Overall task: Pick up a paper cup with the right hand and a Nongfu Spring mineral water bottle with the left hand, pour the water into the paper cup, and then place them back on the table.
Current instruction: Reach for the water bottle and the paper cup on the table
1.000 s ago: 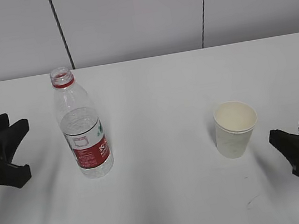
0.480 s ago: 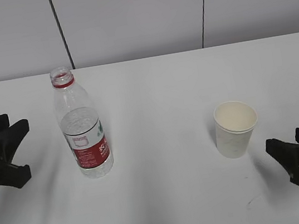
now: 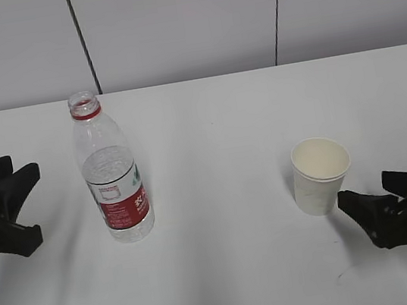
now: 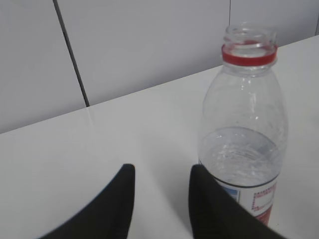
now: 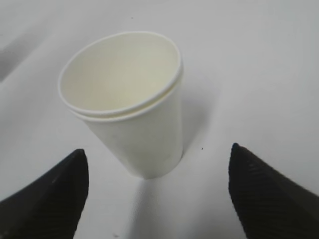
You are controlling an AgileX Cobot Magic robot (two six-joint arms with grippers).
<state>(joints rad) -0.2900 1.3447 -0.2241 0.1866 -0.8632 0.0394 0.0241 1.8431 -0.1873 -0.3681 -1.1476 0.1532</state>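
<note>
The paper cup (image 3: pixel 320 175) stands upright and empty on the white table (image 3: pixel 214 120), right of centre. My right gripper (image 3: pixel 362 188) is open just right of the cup, low over the table. In the right wrist view the cup (image 5: pixel 134 99) stands just ahead of the open right gripper (image 5: pixel 157 149), in line with the gap between its fingers and touching neither. The Nongfu Spring bottle (image 3: pixel 110 170) stands upright, capless and part full, left of centre. My left gripper (image 3: pixel 31 205) is open at the left edge, apart from the bottle. In the left wrist view the bottle (image 4: pixel 244 144) stands right of the open left gripper (image 4: pixel 163 172).
A grey panelled wall (image 3: pixel 184 25) rises behind the table's far edge. A small dark scuff mark (image 3: pixel 344 273) lies on the table in front of the cup. Bare tabletop lies between the bottle and the cup.
My right gripper has moved left along the table, closing in on the cup. The left gripper, bottle and cup have not moved.
</note>
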